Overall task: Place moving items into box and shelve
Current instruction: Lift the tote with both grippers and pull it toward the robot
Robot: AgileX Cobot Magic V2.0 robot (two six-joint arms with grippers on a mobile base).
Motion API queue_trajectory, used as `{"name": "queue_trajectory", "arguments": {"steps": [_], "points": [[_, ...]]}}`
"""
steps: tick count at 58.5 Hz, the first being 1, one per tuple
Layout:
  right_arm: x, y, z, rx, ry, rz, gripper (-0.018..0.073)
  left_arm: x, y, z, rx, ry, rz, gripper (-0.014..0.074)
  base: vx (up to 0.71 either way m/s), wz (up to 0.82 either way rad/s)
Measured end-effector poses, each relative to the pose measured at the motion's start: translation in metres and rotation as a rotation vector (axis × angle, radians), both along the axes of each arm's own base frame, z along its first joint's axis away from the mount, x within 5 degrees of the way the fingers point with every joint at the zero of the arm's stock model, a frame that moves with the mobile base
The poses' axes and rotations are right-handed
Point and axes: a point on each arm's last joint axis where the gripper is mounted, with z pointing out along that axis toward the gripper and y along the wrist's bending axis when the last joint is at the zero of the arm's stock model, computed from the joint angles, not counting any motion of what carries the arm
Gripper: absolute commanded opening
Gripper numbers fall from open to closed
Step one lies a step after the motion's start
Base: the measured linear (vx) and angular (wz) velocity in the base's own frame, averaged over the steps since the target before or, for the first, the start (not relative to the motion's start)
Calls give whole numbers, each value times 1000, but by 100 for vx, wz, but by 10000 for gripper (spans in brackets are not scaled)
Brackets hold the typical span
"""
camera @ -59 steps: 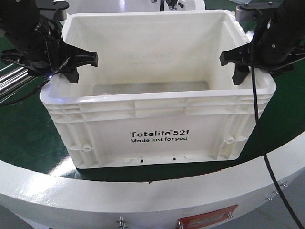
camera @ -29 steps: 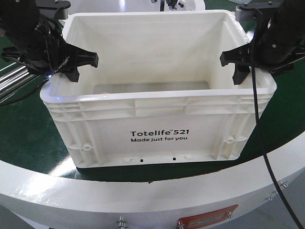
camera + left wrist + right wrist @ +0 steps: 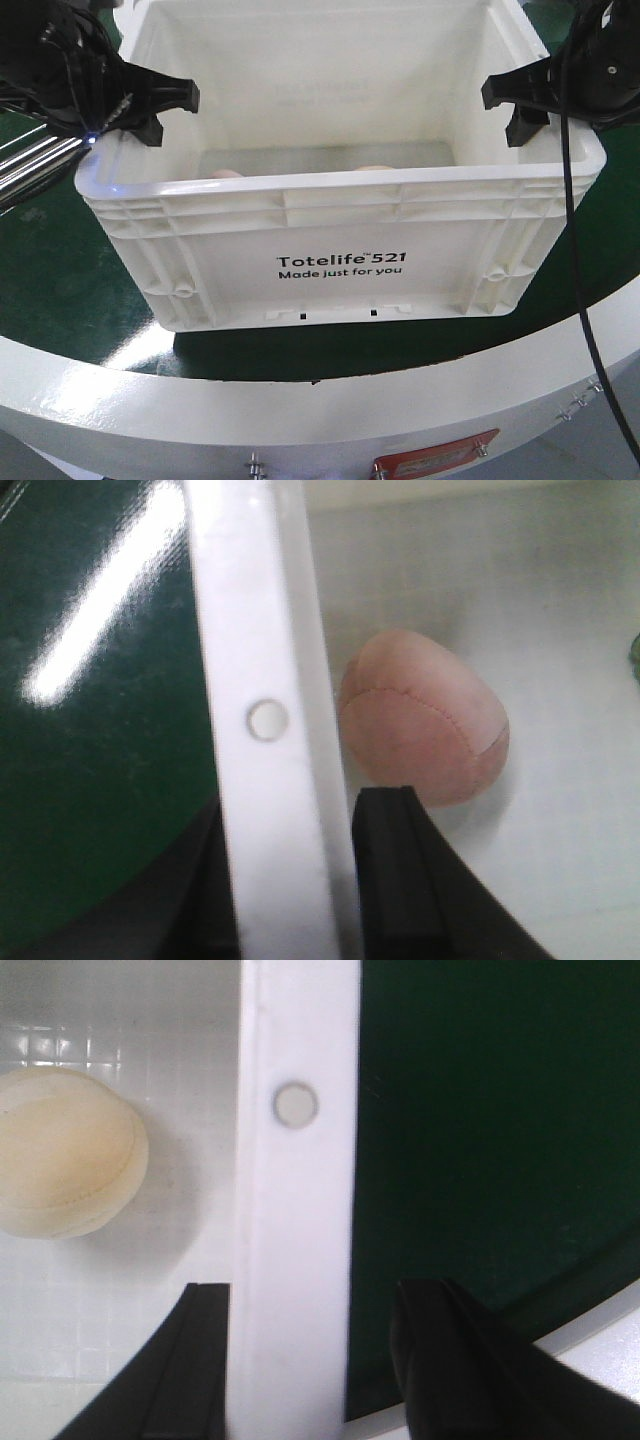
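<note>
The exterior front camera is sitting above the near edge of the round table [image 3: 90,395], facing forward and tilting downward. It is framing the whole white box [image 3: 340,265] at middle range, with the left gripper [image 3: 172,112] and right gripper [image 3: 503,115] at the box's side rims. Each wrist camera is looking steeply down along its own fingers, very near the rim, which is crossing the frame as a blurred vertical band. The left wrist view is sharing the pinkish ball [image 3: 425,720] with the front view; the right wrist view is sharing the pale yellow ball [image 3: 65,1155].
</note>
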Motion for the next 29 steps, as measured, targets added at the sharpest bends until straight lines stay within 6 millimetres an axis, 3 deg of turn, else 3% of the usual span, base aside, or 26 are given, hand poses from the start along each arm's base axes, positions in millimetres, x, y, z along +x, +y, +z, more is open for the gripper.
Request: {"name": "queue_trajectory", "arguments": {"steps": [29], "points": [[-9, 1, 10, 36, -14, -3, -1, -14, 6, 17, -16, -53, 3, -1, 0, 0]]}}
